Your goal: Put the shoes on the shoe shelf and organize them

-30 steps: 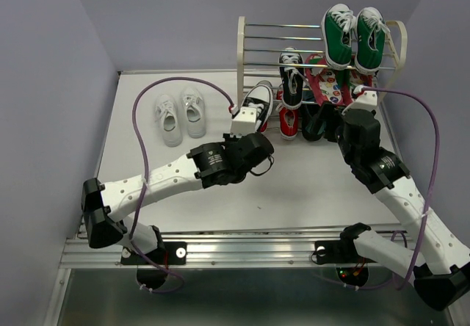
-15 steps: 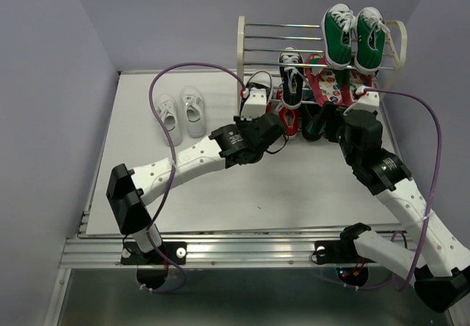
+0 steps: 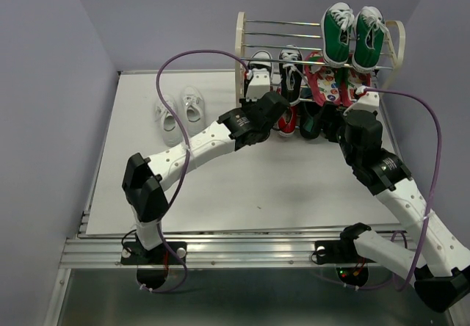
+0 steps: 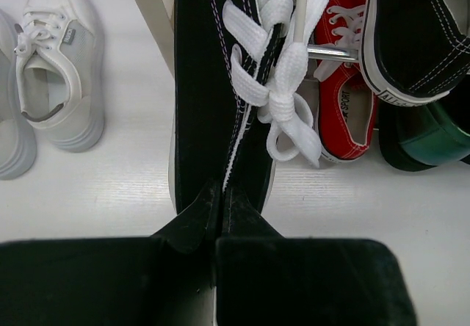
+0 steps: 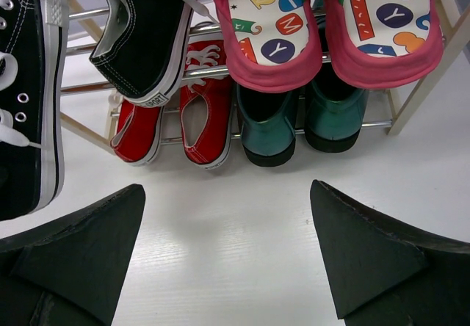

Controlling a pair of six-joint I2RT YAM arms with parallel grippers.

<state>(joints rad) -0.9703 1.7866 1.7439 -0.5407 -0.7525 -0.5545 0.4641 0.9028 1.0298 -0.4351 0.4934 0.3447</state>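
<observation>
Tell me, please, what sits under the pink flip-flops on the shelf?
A pair of teal shoes stands directly below the pink flip-flops, heels toward the right wrist camera. Their fronts are covered by the flip-flops, so the toes cannot be seen.

L arm [image 3: 192, 152] & R arm [image 3: 415, 208] - same build: white tube links w/ chunky black joint housings, small dark dots along the white shells. A purple cable [image 3: 187, 56] loops over each arm. Fingers [image 5: 73, 256] are matte black - wedge-shaped w/ pointed tips.
</observation>
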